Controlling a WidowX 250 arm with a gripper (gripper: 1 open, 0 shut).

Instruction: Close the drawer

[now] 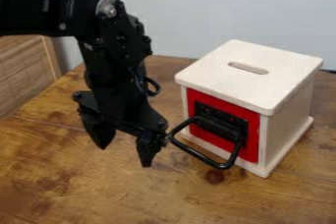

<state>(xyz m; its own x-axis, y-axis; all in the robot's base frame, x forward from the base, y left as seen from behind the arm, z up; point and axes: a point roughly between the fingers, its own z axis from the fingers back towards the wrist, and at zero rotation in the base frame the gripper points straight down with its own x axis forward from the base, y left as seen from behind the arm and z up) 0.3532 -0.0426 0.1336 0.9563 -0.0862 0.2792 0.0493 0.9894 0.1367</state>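
A pale wooden cube box (269,81) stands at the right of the table. Its red-fronted drawer (221,123) faces front left, with a black panel and a large black loop handle (206,146) hanging down toward the table. How far the drawer sits out from the box is hard to judge from this angle. My black gripper (121,142) hangs just left of the handle, fingers pointing down and spread apart, holding nothing. Its right finger (148,145) is close beside the loop's left end; contact cannot be judged.
The wooden table (53,184) extends to the front and left. A slatted wooden panel (24,66) stands at the far left. A white wall (223,12) is behind. The box top has a narrow slot (247,68).
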